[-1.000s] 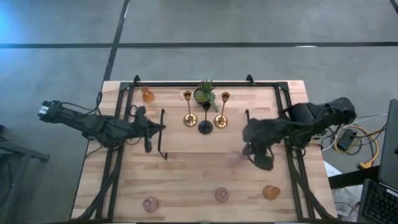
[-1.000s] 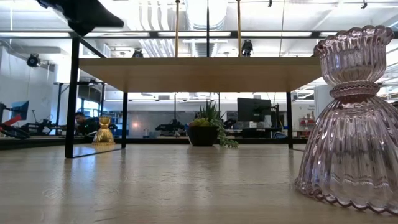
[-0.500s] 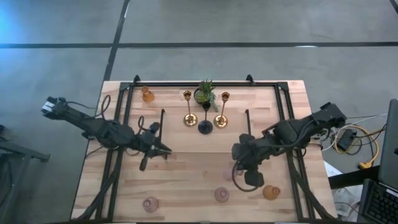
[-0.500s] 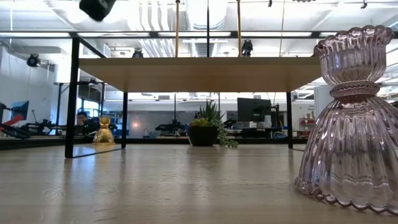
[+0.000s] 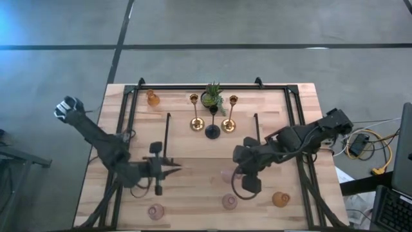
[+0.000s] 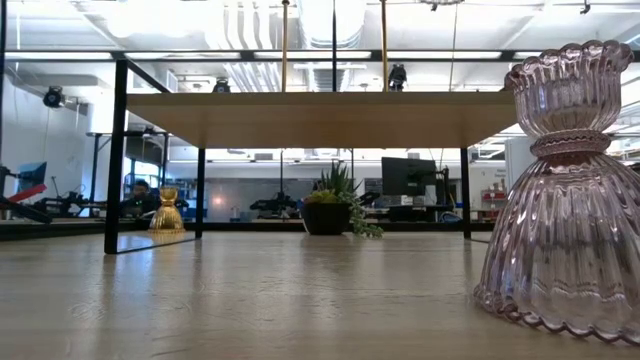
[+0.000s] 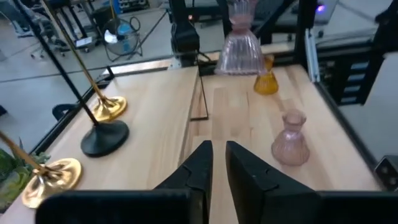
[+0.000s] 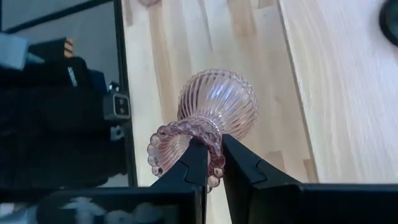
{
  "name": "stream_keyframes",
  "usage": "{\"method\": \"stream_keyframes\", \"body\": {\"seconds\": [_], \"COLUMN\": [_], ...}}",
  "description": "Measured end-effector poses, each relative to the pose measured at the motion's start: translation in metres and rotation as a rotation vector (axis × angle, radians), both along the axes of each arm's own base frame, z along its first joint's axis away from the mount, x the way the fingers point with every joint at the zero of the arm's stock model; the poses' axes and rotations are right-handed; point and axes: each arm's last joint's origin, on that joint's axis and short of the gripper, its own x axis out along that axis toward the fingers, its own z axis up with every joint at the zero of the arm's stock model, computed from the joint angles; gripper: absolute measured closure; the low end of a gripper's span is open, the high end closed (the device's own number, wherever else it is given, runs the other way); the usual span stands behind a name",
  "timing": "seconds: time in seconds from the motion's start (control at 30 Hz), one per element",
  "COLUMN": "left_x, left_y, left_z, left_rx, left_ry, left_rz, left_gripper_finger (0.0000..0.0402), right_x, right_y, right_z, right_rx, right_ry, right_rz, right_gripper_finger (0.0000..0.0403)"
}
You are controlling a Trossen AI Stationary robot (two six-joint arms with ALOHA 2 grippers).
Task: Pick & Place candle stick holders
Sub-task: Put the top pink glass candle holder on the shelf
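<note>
Presently the right gripper (image 8: 208,158) is clamped on the rim of a ribbed pink glass holder (image 8: 214,115), carried over the table's (image 5: 193,183) front middle: transport step. The left gripper (image 7: 214,165), fingers a narrow slit apart, holds nothing. Height above the wood is hard to judge; the next move calls for a handover to the left gripper.

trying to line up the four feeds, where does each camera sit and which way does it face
High: above the table, facing straight down; both arms show, left gripper, right gripper.
Low: at tabletop height, facing level across to the plant; no arm shows.
Left wrist: looks past its fingers along the table.
Right wrist: looks past its fingers, shut on a pink holder.
Shared: left wrist and high views both show the black holder.
</note>
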Motion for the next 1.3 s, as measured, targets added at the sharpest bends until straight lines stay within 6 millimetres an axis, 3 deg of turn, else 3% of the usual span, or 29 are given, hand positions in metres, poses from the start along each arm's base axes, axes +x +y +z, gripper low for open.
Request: {"method": "stream_keyframes", "body": {"seconds": [0.3,0.7,1.07,1.3], "left_x": [0.028,0.066,0.079,0.086], "left_y": [-0.024,-0.054,-0.054,-0.049], "left_z": [-0.007,0.011,0.004,0.009], "left_rx": [0.099,0.247,0.216,0.213], "left_ry": [0.048,0.044,0.052,0.026], "left_rz": [0.012,0.001,0.018,0.016], "left_gripper_finger": [0.03,0.0218,0.0215,0.0215], "right_x": [0.025,0.053,0.053,0.052], "right_y": [0.007,0.012,0.014,0.014], "right_z": [0.0,-0.01,-0.011,-0.011], "right_rx": [-0.047,-0.158,-0.16,-0.162], "right_ry": [-0.025,0.04,0.032,0.032], "right_rz": [-0.034,-0.032,-0.06,-0.06], "right_gripper_finger": [0.0385,0.0385,0.0385,0.0385]}}
